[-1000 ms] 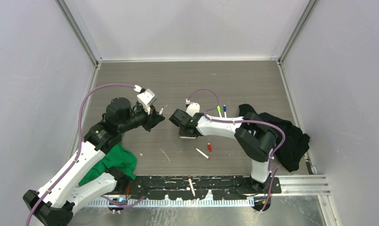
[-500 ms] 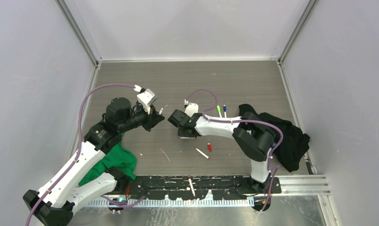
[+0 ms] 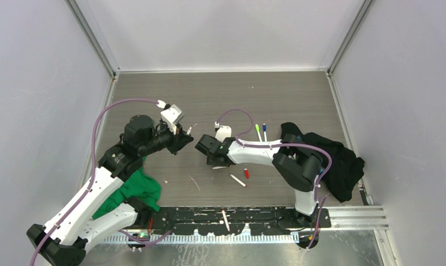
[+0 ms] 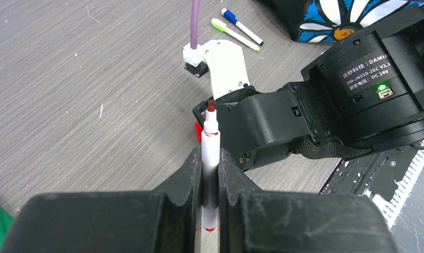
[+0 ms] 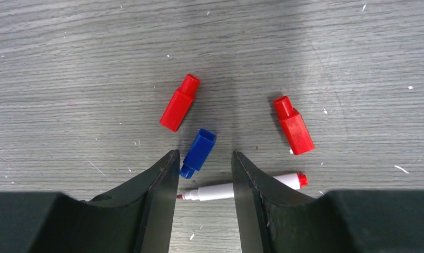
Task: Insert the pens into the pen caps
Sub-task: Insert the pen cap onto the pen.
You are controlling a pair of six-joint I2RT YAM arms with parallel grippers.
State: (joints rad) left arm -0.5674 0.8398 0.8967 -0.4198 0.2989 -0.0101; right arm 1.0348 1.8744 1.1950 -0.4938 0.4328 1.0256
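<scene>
My left gripper (image 4: 210, 158) is shut on a white pen (image 4: 210, 138) with a red tip, held above the table and pointing at the right arm; the gripper also shows in the top view (image 3: 182, 138). My right gripper (image 5: 204, 154) is open, low over the table (image 5: 94, 63). A blue cap (image 5: 198, 152) lies just beyond its fingertips. Two red caps (image 5: 179, 109) (image 5: 293, 125) lie farther out. An uncapped white pen (image 5: 220, 193) lies crosswise between its fingers. In the top view another red cap (image 3: 246, 173) and white pen (image 3: 237, 180) lie near the right gripper (image 3: 206, 148).
A green-capped pen (image 3: 258, 131) and a blue-capped pen (image 3: 265, 131) lie by a black cloth (image 3: 337, 160) at right. A green cloth (image 3: 133, 191) lies under the left arm. One more pen (image 3: 225, 220) rests on the black base rail. Walls enclose three sides.
My right gripper has moved slightly nearer, opening a little wider. The left gripper still holds its pen and has barely moved.
</scene>
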